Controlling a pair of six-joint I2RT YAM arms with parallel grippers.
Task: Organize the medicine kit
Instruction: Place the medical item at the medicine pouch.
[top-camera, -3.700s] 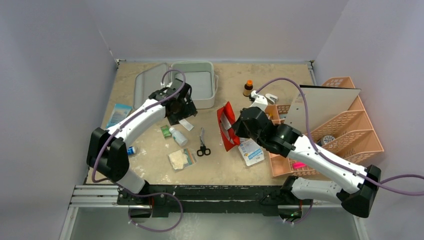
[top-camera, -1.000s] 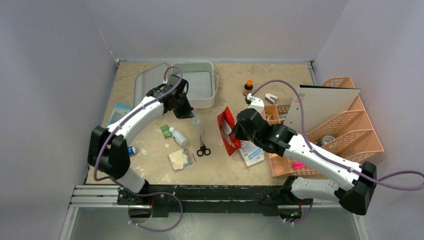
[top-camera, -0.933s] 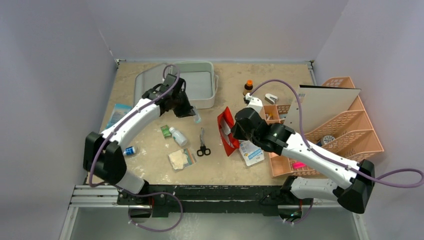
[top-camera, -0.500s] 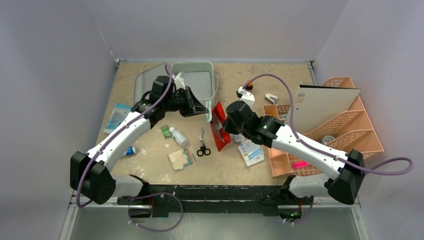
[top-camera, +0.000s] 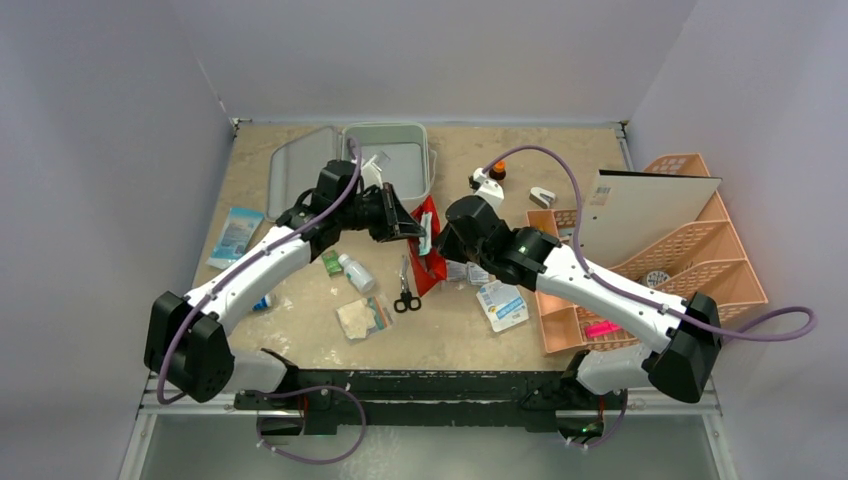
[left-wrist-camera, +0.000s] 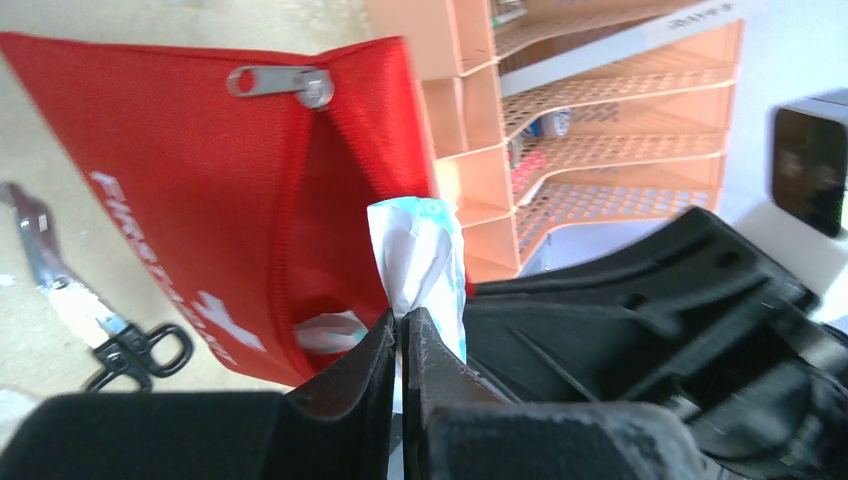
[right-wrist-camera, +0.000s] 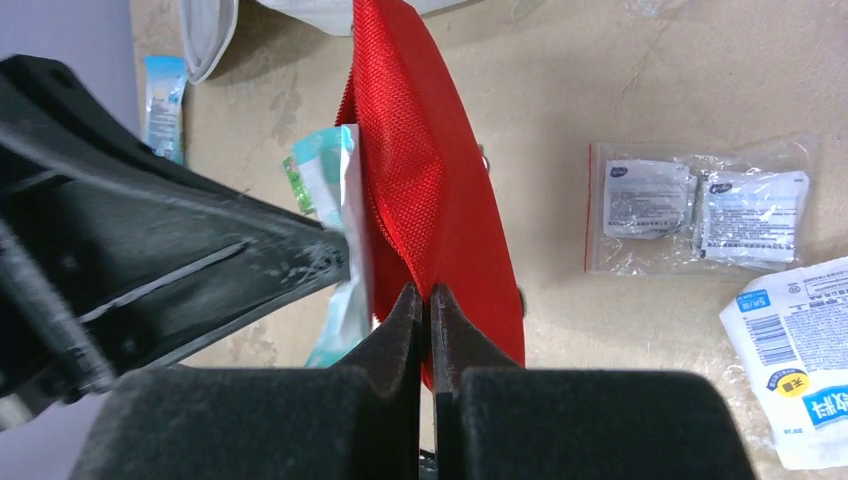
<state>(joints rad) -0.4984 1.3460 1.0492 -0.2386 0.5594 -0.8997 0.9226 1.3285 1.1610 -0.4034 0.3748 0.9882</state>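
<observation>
The left hand (left-wrist-camera: 400, 328) is pinched tight on a white-and-teal packet (left-wrist-camera: 418, 250) and holds it against the zipper edge of the red pouch (left-wrist-camera: 220, 190). The packet seems to sit at the opening, though the mouth is partly hidden. The right hand (right-wrist-camera: 422, 298) is clamped on the pouch's rim, and the pouch stands on edge. The kit (top-camera: 405, 175) lies open at the back of the counter, a little left of the middle, its lid (top-camera: 295, 170) flat beside it. Scissors (top-camera: 405, 292) lie near the pouch.
</observation>
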